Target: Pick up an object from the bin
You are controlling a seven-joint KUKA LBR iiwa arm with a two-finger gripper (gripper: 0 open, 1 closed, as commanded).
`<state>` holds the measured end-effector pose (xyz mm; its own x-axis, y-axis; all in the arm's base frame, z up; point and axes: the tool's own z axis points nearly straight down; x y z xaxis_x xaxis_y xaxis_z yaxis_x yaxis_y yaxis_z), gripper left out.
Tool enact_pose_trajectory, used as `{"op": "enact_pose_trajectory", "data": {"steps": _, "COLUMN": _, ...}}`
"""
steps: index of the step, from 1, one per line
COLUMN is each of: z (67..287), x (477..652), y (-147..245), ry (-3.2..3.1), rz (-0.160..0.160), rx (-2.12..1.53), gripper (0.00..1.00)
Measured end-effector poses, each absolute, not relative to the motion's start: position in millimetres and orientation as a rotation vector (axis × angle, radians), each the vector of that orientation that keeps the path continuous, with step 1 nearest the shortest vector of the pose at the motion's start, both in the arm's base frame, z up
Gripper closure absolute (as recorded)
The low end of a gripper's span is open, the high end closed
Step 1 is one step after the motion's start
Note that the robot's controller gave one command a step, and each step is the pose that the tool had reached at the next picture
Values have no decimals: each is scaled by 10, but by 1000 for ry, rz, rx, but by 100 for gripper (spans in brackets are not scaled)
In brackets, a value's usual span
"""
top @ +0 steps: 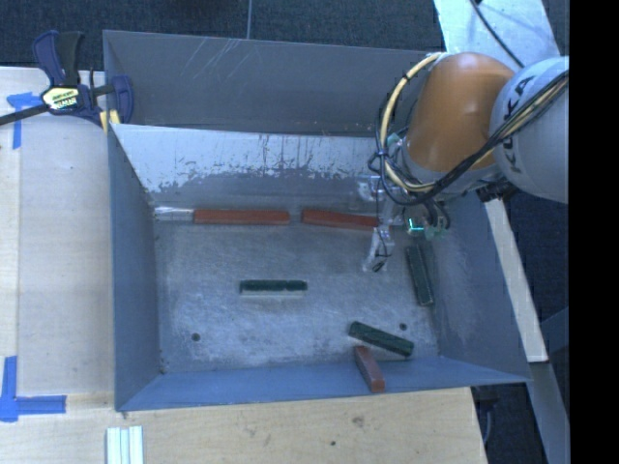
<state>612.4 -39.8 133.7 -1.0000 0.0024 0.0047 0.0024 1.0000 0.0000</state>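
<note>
**Pincer low at the bin's 3 o'clock side, between a red-brown bar and a dark grey one**

On the floor of the grey metal bin [135,259], a long red-brown flat bar [241,217] lies farthest left, level against the foot of the back wall at about 11 o'clock from the floor's middle. A dark green flat bar [274,286] lies level near the middle, well apart from the rest. A second red-brown flat bar [337,220] continues the line along the back wall. At 5 o'clock, near the front wall, a thick dark green bar [380,339] lies tilted, and a short red-brown block [368,369] rests just beside it on the front slope.

The pincer [378,257] hangs over bare floor. The second red-brown flat bar's right end is close at its 12 o'clock; a dark grey narrow bar [419,274], nearly upright in the view, lies just beside it at 3 to 4 o'clock. Nothing shows gripped in the pincer, and whether it is spread or pressed together cannot be told. The orange-capped arm [459,109] with its cables stands above, at 1 o'clock.
</note>
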Motion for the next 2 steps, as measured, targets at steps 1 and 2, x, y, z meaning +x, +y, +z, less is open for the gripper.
{"op": "enact_pose_trajectory", "data": {"steps": 1, "z": 897, "x": 6051, "y": 416, "ry": -3139, "rz": -6, "rx": 44, "gripper": 0}}
{"op": "enact_pose_trajectory", "data": {"steps": 2, "z": 692, "x": 5207, "y": 1148, "ry": -3123, "rz": -4, "rx": 323, "gripper": 0}}
